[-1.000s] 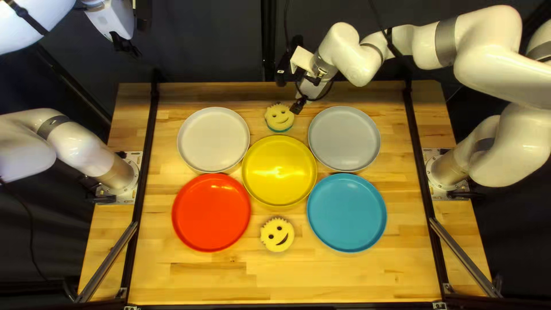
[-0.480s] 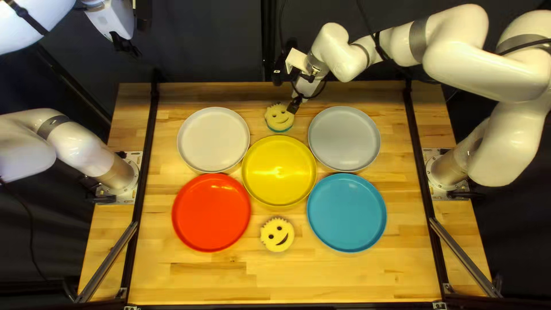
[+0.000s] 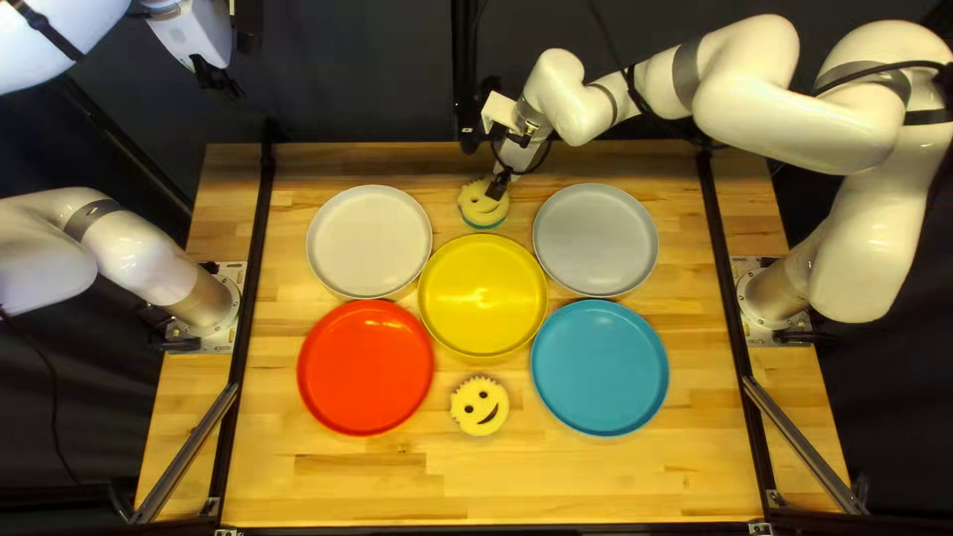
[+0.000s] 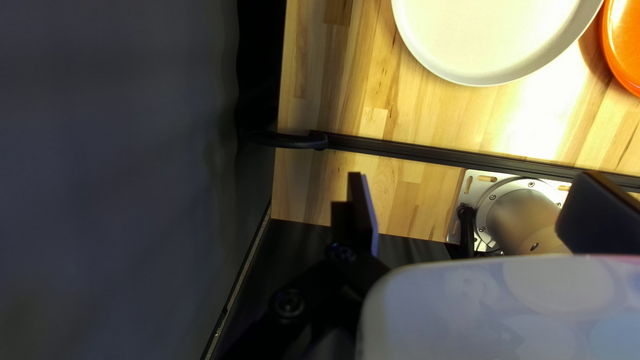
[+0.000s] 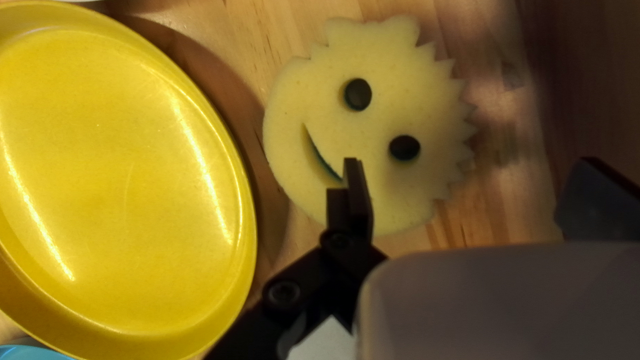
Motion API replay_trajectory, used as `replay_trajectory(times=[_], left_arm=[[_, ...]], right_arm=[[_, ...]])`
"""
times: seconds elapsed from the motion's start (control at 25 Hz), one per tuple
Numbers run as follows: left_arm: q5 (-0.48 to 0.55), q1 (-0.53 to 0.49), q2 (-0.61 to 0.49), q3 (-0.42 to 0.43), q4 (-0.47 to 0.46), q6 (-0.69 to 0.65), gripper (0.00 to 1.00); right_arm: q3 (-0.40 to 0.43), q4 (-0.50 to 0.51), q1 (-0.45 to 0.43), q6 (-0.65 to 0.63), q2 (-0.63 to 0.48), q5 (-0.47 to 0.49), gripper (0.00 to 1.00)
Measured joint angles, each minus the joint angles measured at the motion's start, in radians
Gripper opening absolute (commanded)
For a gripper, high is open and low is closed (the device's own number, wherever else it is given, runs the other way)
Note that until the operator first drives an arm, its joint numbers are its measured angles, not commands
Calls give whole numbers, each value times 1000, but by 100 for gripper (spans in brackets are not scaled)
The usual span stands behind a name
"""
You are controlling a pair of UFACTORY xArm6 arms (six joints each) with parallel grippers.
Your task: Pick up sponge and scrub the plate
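The right arm [image 3: 745, 114] has moved in toward a smiley sponge [image 5: 367, 130], on the counter [image 3: 596, 481] beyond the yellow plate [image 3: 482, 296]. Its jaws are wide and empty; grasping seems next. The left jaws, also wide, hold nothing.

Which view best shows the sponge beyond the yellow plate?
Right wrist view: the sponge looks largest, both eyes showing, though the right end effector overlaps it. Top left view: smaller, also partly covered. Left wrist view: not shown.

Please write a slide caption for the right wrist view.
Open jaws near a smiling sponge, yellow plate beside it.
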Motion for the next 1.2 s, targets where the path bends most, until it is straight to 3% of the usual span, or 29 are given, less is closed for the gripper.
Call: replay_trajectory(times=[0.16,0.28,0.32,0.36,0.4,0.96,1.2], left_arm=[[0,0,0,0,0,0,100],[0,0,0,0,0,0,100],[0,0,0,0,0,0,100],[0,0,0,0,0,0,100],[0,0,0,0,0,0,100],[0,0,0,0,0,0,100],[0,0,0,0,0,0,100]], right_arm=[[-17,-2,-7,-4,16,10,100],[-23,-5,-8,-3,20,16,86],[-24,-5,-9,-3,20,17,86],[-24,-5,-9,-3,21,17,76],[-25,-5,-9,-4,24,17,3],[-35,12,38,-12,45,6,0],[12,-12,37,10,-44,23,0]])
